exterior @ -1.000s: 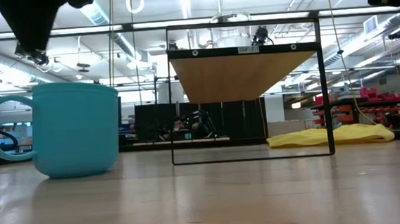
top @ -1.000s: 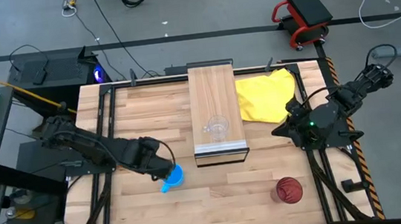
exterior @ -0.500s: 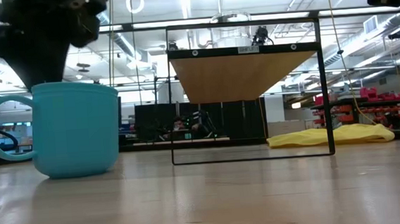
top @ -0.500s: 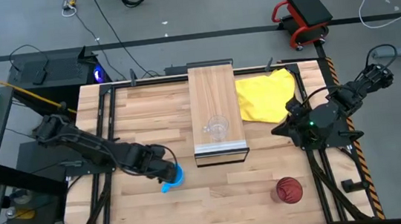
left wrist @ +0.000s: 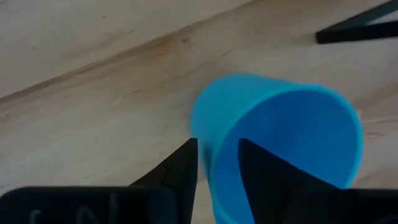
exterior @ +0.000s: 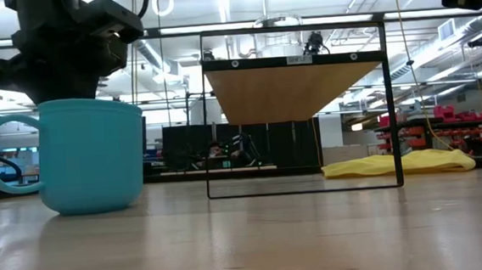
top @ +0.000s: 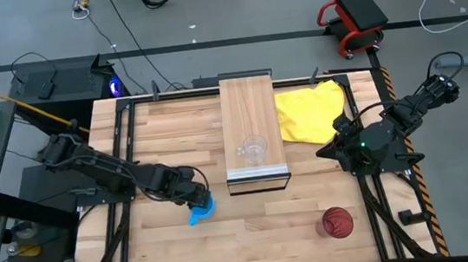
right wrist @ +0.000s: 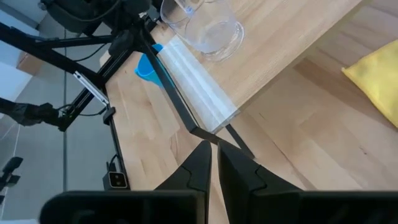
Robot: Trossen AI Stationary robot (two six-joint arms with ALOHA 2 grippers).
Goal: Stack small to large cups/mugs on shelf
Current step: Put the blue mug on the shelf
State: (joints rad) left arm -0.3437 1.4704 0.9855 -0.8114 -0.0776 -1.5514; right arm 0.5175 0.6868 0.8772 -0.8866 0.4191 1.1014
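The bright blue mug (top: 201, 209) (exterior: 89, 154) stands upright on the table near its left near part, with its handle toward the near left. My left gripper (left wrist: 217, 167) (top: 191, 196) is down at its rim, open. One finger is outside the wall (left wrist: 208, 146) and one is inside the mug. Whether either finger touches the wall cannot be told. The small clear glass cup (top: 253, 150) (right wrist: 208, 28) stands on the light-wood shelf (top: 248, 103) near its near end. The dark red tumbler (top: 337, 222) stands on the table at the near right. My right gripper (right wrist: 214, 163) (top: 330, 150) waits shut near the table's right edge.
A yellow cloth (top: 310, 110) (exterior: 400, 164) lies on the table to the right of the shelf. The shelf's dark metal frame (exterior: 304, 190) stands between the mug and the cloth. Bare wood lies between the mug and the tumbler.
My left gripper has come down from above the mug to rim level, shifting slightly toward the near and right side, and now straddles the wall. The mug has stayed where it was.
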